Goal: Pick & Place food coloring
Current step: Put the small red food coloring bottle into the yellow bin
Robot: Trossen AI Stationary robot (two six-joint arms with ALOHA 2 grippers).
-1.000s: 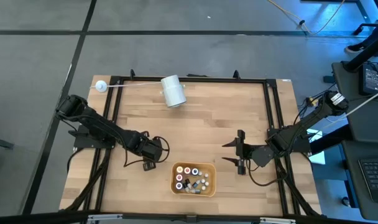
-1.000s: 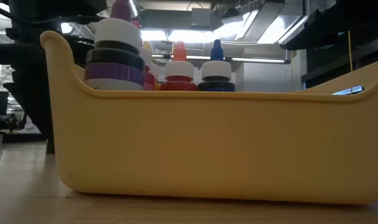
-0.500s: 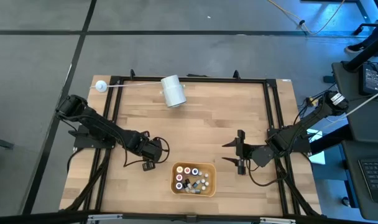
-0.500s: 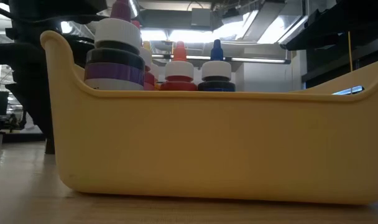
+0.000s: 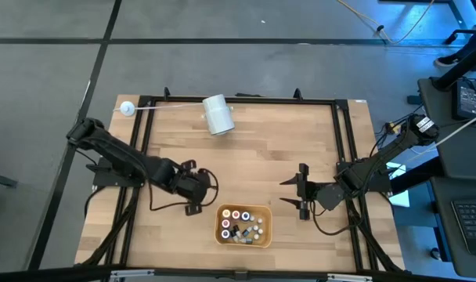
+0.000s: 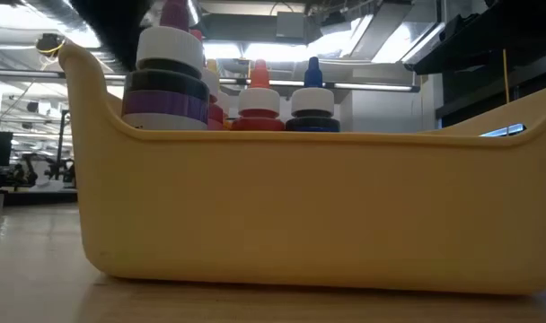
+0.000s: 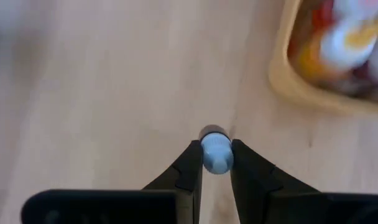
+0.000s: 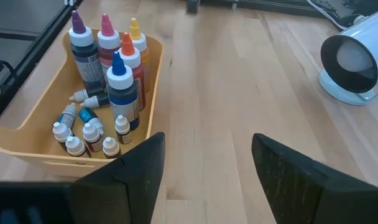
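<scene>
left pincer (image 7: 216,163): raised over the counter (image 5: 261,145), about midway between front and back, just off the left side of the yellow tub; its fingers are clamped on a tiny bottle with a pale bluish-white cap (image 7: 216,153), which stands between the two dark tips over the bare wood

right pincer (image 5: 299,191): parked over the right half of the counter, right of the tub and well apart from it; fingers spread wide, nothing between them

yellow tub (image 5: 263,236): sits at the front edge of the counter, about the middle; in the low view its wall fills most of the frame

food coloring (image 8: 108,74): pretty much all of it is in the tub. The taller bottles stand upright in a bunch, caps purple, pink, yellow, orange and blue; the small white-capped ones crowd the other end, a couple lying on their sides

white cylinder lamp (image 5: 218,114): lying near the back edge of the counter, left of middle

white ball on a rod (image 5: 127,109): at the back left corner, the rod running toward the lamp
</scene>
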